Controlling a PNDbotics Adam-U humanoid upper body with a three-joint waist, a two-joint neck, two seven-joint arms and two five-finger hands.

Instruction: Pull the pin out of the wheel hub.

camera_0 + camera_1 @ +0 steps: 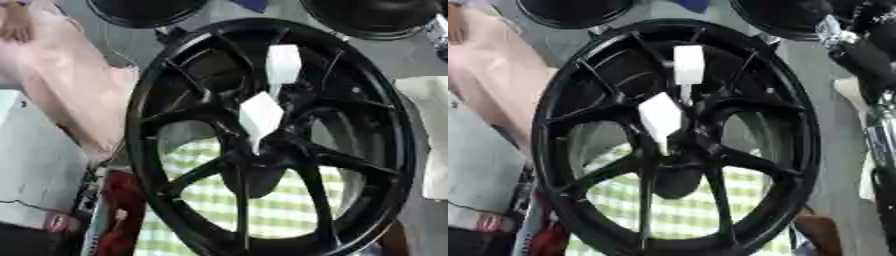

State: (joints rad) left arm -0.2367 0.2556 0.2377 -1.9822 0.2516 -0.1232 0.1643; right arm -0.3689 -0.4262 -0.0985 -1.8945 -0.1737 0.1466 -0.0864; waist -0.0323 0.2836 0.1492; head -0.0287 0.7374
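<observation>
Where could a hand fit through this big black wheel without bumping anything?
The widest gaps lie between the lower spokes of the wheel, where green checked cloth shows through. The opening left of the hub also looks free. It is crowded at the hub, where two white pins stick out, and above it. The robot's right arm shows at the right edge; a person's hand is visible at the upper left.

Black wheel hub fills most of the frame, spokes radiating from a dark centre. Two white pins stuck in it: upper white pin sits far of centre, between spokes; lower white pin sits right at the hub centre, tapering down to a thin stem. Green-and-white checked cloth shows through the near spoke gaps. Pink fabric at left, just beside the rim. White sheet at right edge. A person's hand visible at upper left.
</observation>
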